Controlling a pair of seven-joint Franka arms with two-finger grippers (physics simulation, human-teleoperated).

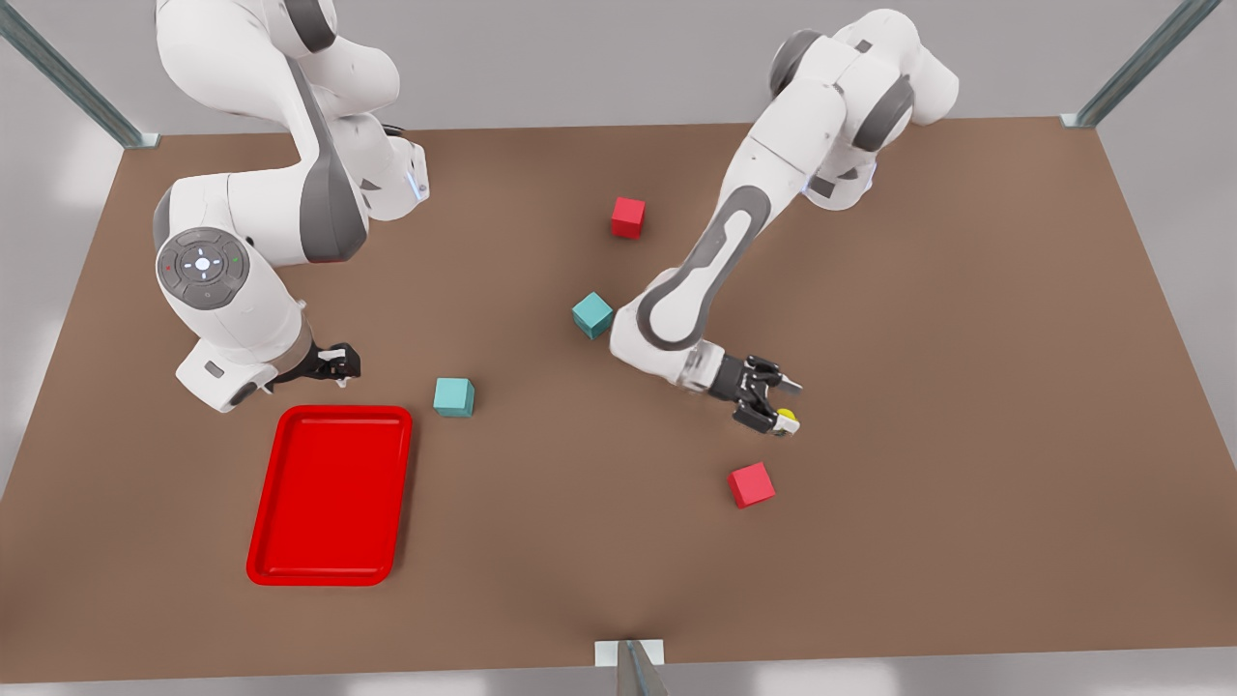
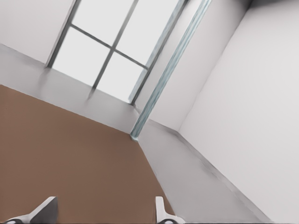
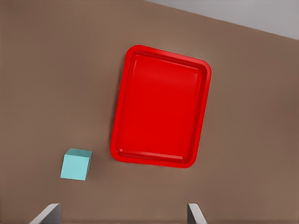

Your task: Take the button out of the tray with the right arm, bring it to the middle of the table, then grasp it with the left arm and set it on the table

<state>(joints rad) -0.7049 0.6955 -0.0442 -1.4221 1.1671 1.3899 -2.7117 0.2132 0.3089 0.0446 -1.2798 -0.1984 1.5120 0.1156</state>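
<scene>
The right gripper [image 1: 333,363] sits in the left half of the front view, just above the top edge of the red tray [image 1: 266,541]. Its wrist view looks down on the tray and a teal cube [image 3: 76,164], and its two fingertips [image 3: 46,213] stand wide apart with nothing between them. The tray lies flat on the table [image 1: 966,290] in the lower left of the front view, and that same teal cube [image 1: 453,396] sits near its upper right corner. The left gripper [image 1: 778,404] is a little right of the front view's centre, reaching low over the table with its fingers spread open. In its wrist view the fingertips [image 2: 44,211] are far apart over bare brown tabletop. The button [image 1: 788,418] shows as a small yellow spot right against the tip of the lower finger, outside the tray and well apart from it. Whether it rests on the table cannot be told. A red cube [image 1: 751,484] lies just below that gripper. A second teal cube [image 1: 592,314] sits beside the left arm's forearm, and another red cube [image 1: 628,217] lies higher up, near the top centre.
</scene>
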